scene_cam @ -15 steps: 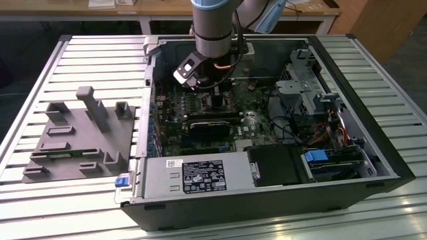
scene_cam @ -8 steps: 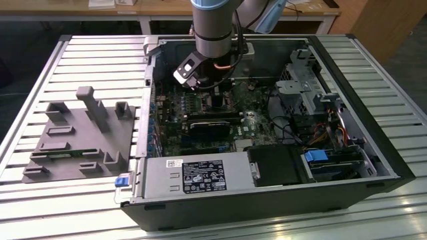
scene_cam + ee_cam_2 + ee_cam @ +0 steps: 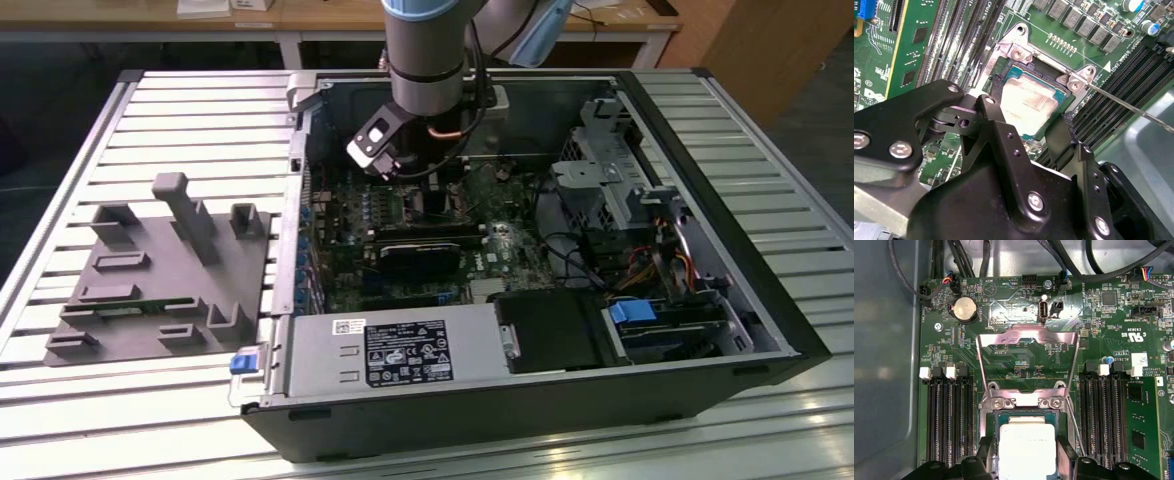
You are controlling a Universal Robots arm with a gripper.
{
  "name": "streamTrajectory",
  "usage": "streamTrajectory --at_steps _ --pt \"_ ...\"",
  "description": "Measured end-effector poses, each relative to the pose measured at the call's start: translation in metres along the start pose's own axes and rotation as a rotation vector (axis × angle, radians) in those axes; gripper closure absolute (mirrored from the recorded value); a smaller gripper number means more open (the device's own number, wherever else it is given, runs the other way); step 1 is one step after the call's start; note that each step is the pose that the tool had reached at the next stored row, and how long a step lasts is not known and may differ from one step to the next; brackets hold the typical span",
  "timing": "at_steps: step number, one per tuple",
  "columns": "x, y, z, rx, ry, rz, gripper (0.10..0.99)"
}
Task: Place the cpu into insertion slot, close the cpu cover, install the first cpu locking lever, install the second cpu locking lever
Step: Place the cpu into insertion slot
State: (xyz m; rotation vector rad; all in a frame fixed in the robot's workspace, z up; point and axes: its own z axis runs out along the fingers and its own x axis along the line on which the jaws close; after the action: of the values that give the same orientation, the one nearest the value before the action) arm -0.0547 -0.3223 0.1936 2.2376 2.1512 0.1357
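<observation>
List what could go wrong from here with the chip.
The square silver-topped cpu lies in the silver-rimmed insertion slot under the black gripper; if not flush, it might tilt or drag as the gripper leaves. The thin silver cpu cover frame lies folded open; closing it on a tilted chip could jam. The thin wire lever runs beside the gripper and might snag.

Soft bright light, white glare on the cpu [image 3: 1026, 450]
</observation>
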Motion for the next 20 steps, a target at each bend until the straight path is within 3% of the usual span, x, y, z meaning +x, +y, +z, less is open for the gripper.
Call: streamTrajectory --at_steps 6,14,20 --pt "0.0 0.0005 -0.0037 0.0 -0.011 -0.001 0.475" --pt "0.0004 0.0011 -0.0109 0.0 -0.011 -0.001 0.475" --pt "0.0004 0.0012 -0.0116 0.0 -0.011 -0.001 0.475"
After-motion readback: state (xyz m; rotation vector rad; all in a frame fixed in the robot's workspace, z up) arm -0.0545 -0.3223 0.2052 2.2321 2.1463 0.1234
